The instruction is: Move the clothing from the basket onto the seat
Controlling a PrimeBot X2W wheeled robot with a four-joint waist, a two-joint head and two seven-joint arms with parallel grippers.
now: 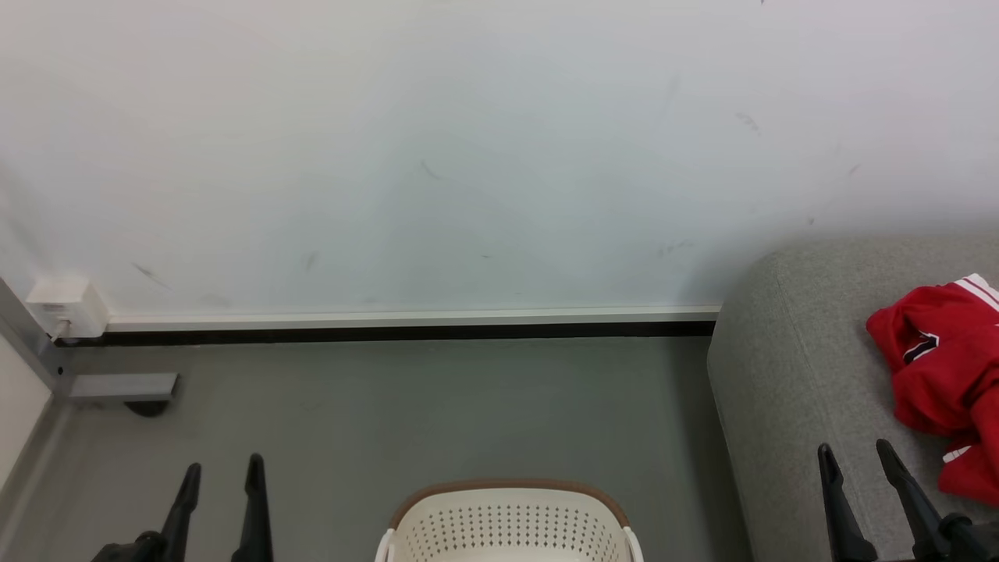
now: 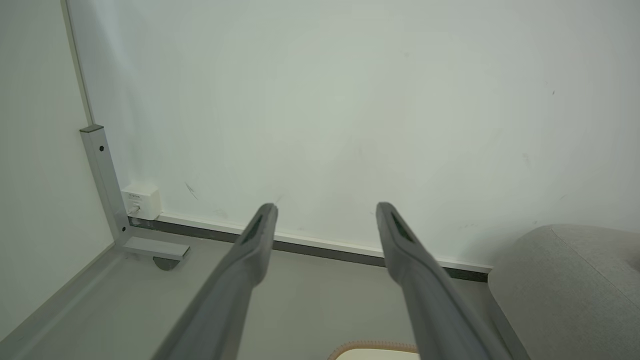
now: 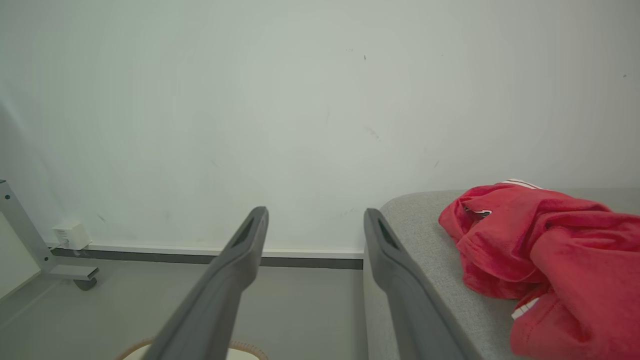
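Both claws hang wide and empty: the left gripper (image 1: 222,464) over the grey floor (image 1: 390,406), the right gripper (image 1: 855,446) by the seat's (image 1: 780,367) near edge. Red clothing (image 1: 940,375) lies crumpled on the seat. The basket (image 1: 507,490) stands on the floor between the grippers.

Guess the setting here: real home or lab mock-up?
Probably a lab mock-up of a living room, not a real home: a grey sofa with red clothing on it and a laundry basket on the floor, but against a bare scuffed wall, beside a metal frame foot on a caster.
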